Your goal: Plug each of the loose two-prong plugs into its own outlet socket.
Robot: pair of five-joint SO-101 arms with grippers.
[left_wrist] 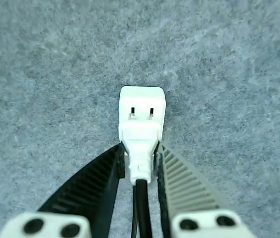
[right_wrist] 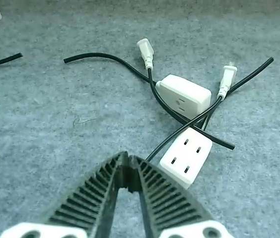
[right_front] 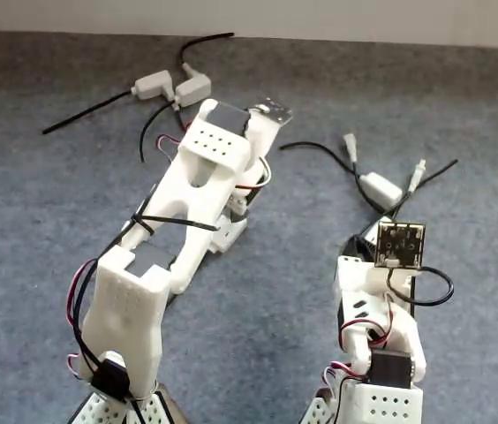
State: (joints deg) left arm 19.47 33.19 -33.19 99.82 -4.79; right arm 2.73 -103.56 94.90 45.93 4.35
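You have a white plug (left_wrist: 140, 134), a white socket (left_wrist: 142, 99) and a black cord (left_wrist: 141, 208). Your left end effector (left_wrist: 140, 151) is ribbed black on one side, ribbed grey on the other; your right end effector (right_wrist: 129, 158) is ribbed black. The table (left_wrist: 40, 59) is mottled blue-grey

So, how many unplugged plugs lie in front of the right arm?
2: one plug and a second plug, either side of the far outlet block. Others may be hidden.

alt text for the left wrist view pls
The left gripper clamps a white two-prong plug with a black cord, its prongs at the face of a white outlet socket on grey carpet.
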